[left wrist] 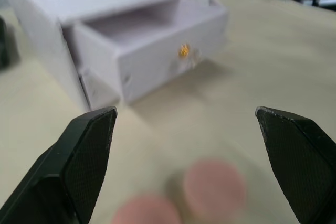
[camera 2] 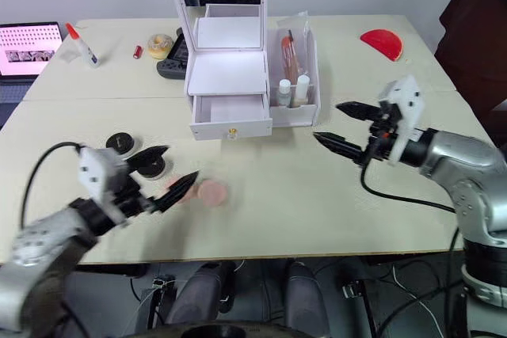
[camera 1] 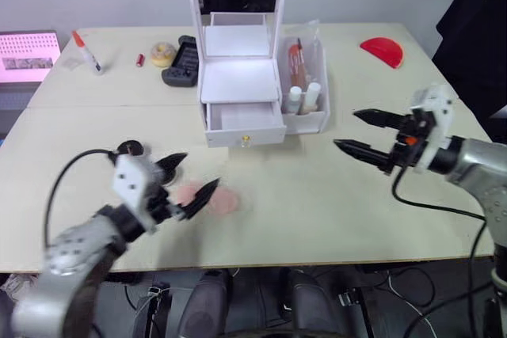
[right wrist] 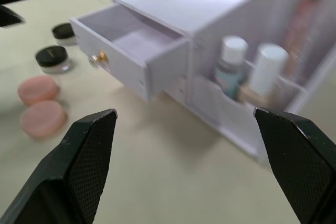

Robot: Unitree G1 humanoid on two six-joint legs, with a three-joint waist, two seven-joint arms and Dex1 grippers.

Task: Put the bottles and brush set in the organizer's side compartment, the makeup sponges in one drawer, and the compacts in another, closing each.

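Bottles (camera 2: 291, 91) and brush set (camera 2: 290, 55) already in side compartment (camera 2: 310, 108). Sponge step now: left claw (camera 2: 169, 173) spread wide, empty, over makeup sponges (camera 2: 204, 192) on bench (camera 2: 333, 195). Drawer (camera 2: 230, 112) open. Next: drop, pinch one sponge. Right claw (camera 2: 343, 126) released, hovering.

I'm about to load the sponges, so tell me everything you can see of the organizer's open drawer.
The open drawer is the organizer's lower one, white, plastic-looking, pulled out toward the robot. Its front carries a small gold knob. The inside, as far as it shows, looks empty. It sits level, with the organizer's flat white shelf just above it. Nothing touches it; the two makeup sponges lie on the table in front, and both claws are clear of it.
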